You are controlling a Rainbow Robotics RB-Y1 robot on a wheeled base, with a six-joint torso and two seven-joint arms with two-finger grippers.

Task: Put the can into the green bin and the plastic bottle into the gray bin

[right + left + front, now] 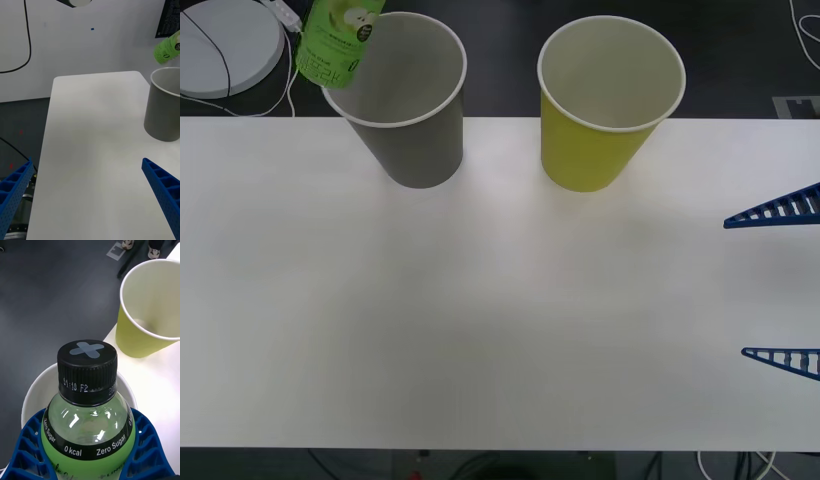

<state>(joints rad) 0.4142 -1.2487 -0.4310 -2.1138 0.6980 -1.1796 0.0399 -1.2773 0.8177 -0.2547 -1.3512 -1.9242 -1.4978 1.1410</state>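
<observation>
1. The plastic bottle (88,416) is clamped between the blue ribbed fingers (148,450) of the left gripper (88,461), which are closed against both sides of its body below the "Zero Sugar" band.
2. In the left wrist view, the bottle's black cap (87,369), marked with a pale cross, is seen pointing over the white rim of the gray bin (32,397), whose opening lies just beyond it.
3. In the front view, the plastic bottle (338,40) is seen tilted in the air at the far left rim of the gray bin (405,100); whether rim and bottle touch cannot be told.
4. The gray bin is stood upright near the far edge of the white table (480,320), with the green bin (605,100) upright just beside it on its right, a gap being left between the two.
5. The white inside of the green bin (150,311) is shown in the left wrist view.
6. The right gripper (780,285) is held over the right edge of the table, well apart from both bins, its two blue fingers (780,208) spread wide with nothing between them.
7. In the right wrist view, the gray bin (163,108) and the bottle (167,48) above its rim are seen beyond the spread fingers (163,187).
</observation>
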